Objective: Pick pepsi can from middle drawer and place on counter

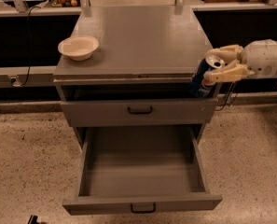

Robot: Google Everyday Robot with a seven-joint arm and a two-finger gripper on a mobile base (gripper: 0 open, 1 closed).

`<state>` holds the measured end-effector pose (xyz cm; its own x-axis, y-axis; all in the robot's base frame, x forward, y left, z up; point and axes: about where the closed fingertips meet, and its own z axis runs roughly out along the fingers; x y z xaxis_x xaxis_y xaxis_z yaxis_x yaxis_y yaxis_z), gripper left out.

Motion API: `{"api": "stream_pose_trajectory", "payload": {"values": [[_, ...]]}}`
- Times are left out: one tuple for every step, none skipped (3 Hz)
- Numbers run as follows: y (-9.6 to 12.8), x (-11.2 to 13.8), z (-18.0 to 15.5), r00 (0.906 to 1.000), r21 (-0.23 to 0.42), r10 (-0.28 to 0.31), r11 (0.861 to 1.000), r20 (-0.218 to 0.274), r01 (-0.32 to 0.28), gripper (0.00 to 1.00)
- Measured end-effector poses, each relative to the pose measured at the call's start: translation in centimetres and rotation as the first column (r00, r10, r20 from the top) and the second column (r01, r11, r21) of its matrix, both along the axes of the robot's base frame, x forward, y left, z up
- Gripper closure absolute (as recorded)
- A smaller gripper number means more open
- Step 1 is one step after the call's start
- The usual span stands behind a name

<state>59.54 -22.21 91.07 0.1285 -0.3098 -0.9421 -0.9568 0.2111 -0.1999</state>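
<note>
The pepsi can, dark blue with a silver top, is held in the air at the right front corner of the counter, its top well above the counter surface. My gripper comes in from the right on a white arm, and its tan fingers are shut around the can's upper part. The middle drawer is pulled fully out below, and its grey tray is bare.
A cream bowl sits on the counter's left front. A shut drawer with a black handle is above the open one. A long pale ledge with dark panels runs behind. Speckled floor surrounds the cabinet.
</note>
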Motion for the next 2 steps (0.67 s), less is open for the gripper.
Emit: {"api": "stream_pose_trajectory", "payload": {"values": [[2.8, 2.6, 3.1, 0.9987, -0.040, 0.050, 0.998, 0.012, -0.050, 1.00], [5.2, 5.9, 5.2, 0.9994, -0.062, 0.033, 0.998, 0.013, -0.032, 1.00]]}}
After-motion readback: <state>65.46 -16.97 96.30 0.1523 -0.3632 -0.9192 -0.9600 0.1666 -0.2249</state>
